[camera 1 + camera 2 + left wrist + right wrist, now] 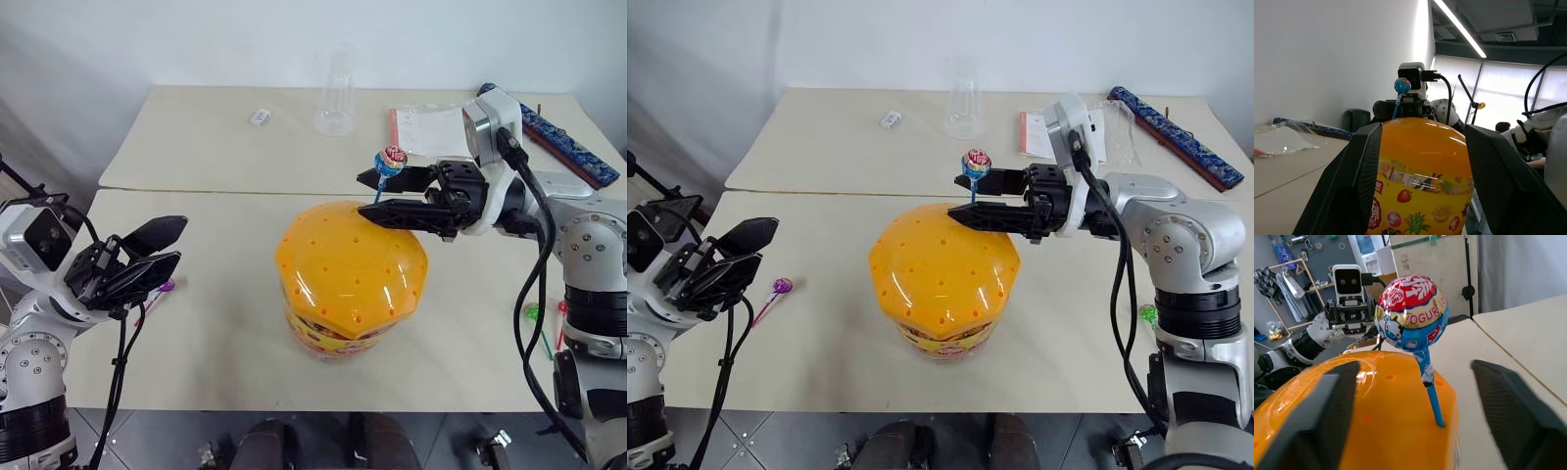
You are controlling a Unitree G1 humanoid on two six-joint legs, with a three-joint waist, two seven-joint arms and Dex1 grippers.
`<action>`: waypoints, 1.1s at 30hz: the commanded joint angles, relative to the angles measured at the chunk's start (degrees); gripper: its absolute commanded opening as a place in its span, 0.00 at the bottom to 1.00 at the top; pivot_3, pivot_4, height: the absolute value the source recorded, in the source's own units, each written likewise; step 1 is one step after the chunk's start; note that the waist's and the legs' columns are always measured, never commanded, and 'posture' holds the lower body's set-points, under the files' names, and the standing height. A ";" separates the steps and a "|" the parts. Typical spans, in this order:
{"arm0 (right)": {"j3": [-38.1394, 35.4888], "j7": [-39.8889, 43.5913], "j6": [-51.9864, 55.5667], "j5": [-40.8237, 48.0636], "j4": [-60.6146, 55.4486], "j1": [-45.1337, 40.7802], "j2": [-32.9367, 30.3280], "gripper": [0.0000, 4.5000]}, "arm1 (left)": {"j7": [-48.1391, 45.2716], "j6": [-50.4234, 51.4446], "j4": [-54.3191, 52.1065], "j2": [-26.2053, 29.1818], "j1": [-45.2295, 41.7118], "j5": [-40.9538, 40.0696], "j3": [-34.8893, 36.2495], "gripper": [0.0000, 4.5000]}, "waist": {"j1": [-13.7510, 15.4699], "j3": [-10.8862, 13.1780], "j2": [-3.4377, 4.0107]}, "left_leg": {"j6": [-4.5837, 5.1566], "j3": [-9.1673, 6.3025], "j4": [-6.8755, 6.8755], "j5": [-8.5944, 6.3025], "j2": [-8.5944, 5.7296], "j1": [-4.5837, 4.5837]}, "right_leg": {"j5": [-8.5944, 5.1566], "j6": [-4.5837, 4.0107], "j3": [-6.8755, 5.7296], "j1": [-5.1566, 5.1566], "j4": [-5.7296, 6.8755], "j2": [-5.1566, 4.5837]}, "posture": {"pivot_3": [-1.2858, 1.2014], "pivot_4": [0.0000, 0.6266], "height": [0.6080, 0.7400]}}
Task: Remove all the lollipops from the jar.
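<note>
Jar (351,279): sitting mid-counter (225,352), open room all around.
Lollipop (1411,316): standing upright, stick in a lid hole.
Right fingers (377,193): spread, flanking the stick, not gripping.
Left fingers (155,253): hanging released, left of the jar.

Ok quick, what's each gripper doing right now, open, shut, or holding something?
Left gripper: open, holding nothing, beside the jar.
Right gripper: open, fingers either side of the blue-stick lollipop standing in the jar's lid, not yet gripping it.
</note>
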 commanded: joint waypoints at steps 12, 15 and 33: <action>-14.26 -0.28 2.48 9.91 5.79 -2.60 -0.77 0.00 | 0.95 -1.67 -2.46 -0.94 -5.03 -0.41 -1.77 0.62 | 0.26 0.01 -0.02 | 0.03 -0.03 0.01 0.02 -0.05 -0.04 | 0.00 0.01 -0.02 0.00 -0.01 -0.02 | 0.52 0.24 1.00; -17.04 0.96 5.02 9.74 7.18 -1.36 -7.15 0.00 | 0.09 -0.46 -2.66 -0.07 -6.02 -1.20 -2.56 0.62 | 0.28 0.01 -0.02 | 0.06 -0.09 0.00 0.01 -0.07 -0.06 | 0.01 0.02 -0.04 0.01 -0.01 -0.02 | 0.52 0.24 1.00; -6.33 10.32 -45.27 -37.88 44.75 32.36 -28.22 0.00 | -6.82 1.43 -0.98 3.32 -9.45 2.15 -7.61 0.62 | -1.65 0.01 0.12 | 0.07 0.59 -0.10 0.08 0.04 0.38 | 0.05 0.12 0.46 0.20 -0.27 0.15 | 0.52 0.24 1.00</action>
